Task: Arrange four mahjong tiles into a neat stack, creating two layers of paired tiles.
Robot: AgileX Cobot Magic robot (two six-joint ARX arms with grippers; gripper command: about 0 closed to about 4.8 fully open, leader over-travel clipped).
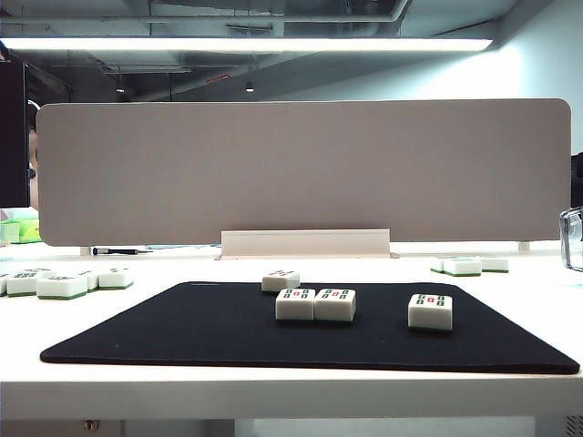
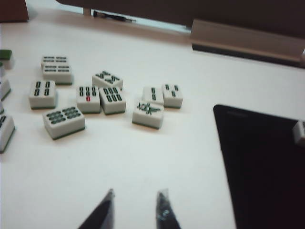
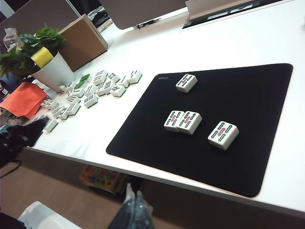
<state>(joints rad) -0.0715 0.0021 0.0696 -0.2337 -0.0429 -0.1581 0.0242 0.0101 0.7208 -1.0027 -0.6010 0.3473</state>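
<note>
Four mahjong tiles lie face up on the black mat (image 1: 182, 337). One tile (image 1: 281, 279) sits at the mat's back edge, two (image 1: 315, 304) lie side by side touching in the middle, and a single one (image 1: 430, 311) lies to the right. The right wrist view shows the same back tile (image 3: 186, 82), pair (image 3: 182, 121) and single tile (image 3: 223, 134). No tile rests on another. My right gripper (image 3: 134, 192) is shut and empty, off the table's front edge, well short of the tiles. My left gripper (image 2: 137, 195) hangs open and empty over bare white table beside the mat (image 2: 262, 162). Neither gripper shows in the exterior view.
Several loose tiles (image 2: 107, 98) lie on the white table left of the mat, and a few more (image 1: 469, 265) at the back right. A grey divider panel (image 1: 301, 173) closes off the back. A potted plant (image 3: 47, 67) and a cardboard box (image 3: 83, 42) stand far left.
</note>
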